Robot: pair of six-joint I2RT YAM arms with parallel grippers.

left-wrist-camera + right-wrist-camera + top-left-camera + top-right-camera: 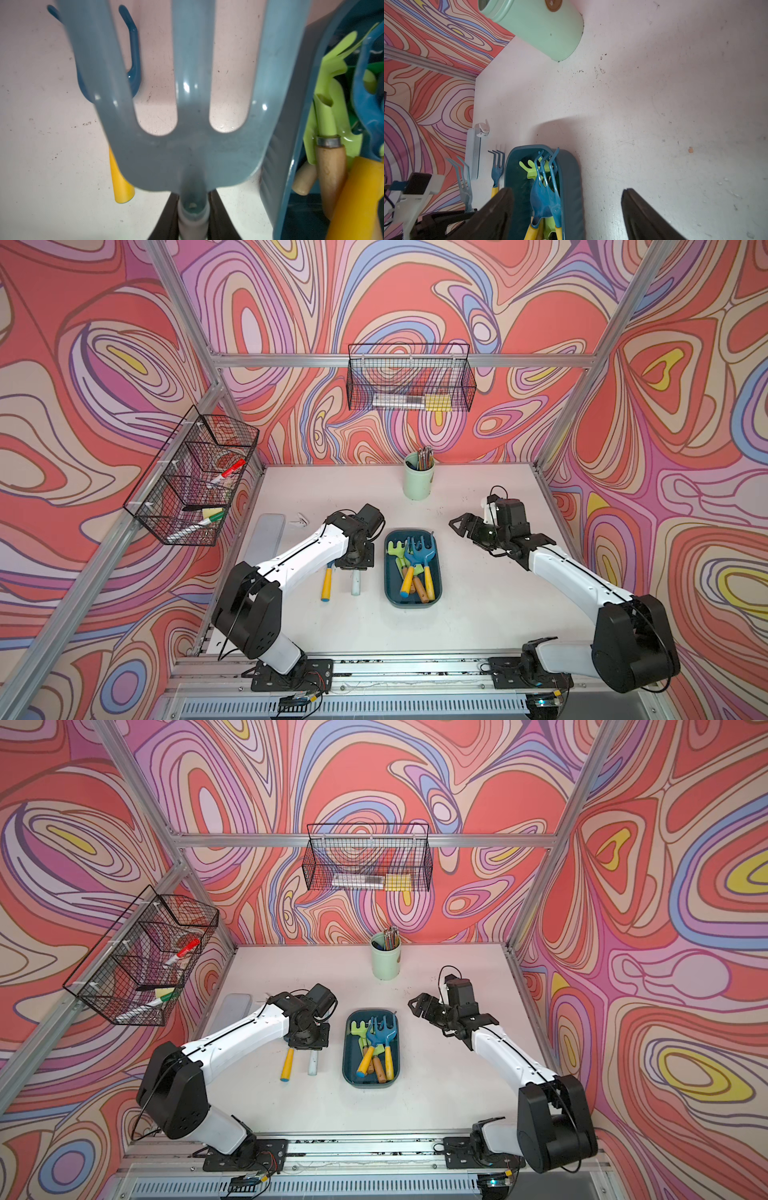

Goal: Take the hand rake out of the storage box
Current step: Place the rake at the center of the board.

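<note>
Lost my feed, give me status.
Left gripper shut on pale blue rake, outside storage box. Right gripper open, beside box. Yellow-handled rake lying close alongside.

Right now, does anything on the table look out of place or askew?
Nothing damaged or spilled. Tools in the storage box lie crisscrossed, and a blue rake pokes its tines above the rim. A small white clip lies loose beside the grey lid.

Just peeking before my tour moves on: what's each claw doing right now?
Left gripper: shut on the pale blue hand rake.
Right gripper: open, holding nothing.
</note>
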